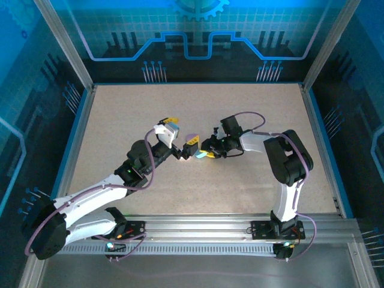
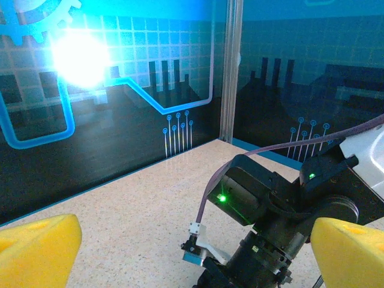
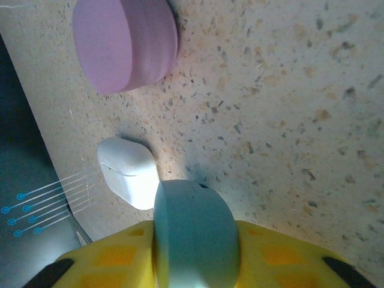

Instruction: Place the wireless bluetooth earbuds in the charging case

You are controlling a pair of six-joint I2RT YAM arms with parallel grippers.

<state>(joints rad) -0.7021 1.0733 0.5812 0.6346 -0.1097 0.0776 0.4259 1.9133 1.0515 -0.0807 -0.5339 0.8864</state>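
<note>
Teal case (image 3: 195, 222) clamped in right end effector (image 3: 195, 255) | white case (image 3: 127, 174) just beside | left end effector (image 2: 192, 243) wide, empty | tabletop (image 1: 240, 114) open around

Both arms share one build: white shells between bulky black joint housings (image 1: 45, 234). The left arm (image 1: 90, 207) and the right arm (image 1: 287, 192) each sit on a black foot (image 1: 279, 229) bolted to a silver rail; a thin lavender cable (image 1: 300, 153) loops along each arm; a small green light (image 2: 222, 197) glows on a black wrist block; the fingers (image 2: 36, 243) are blunt wedges of bright yellow.
</note>
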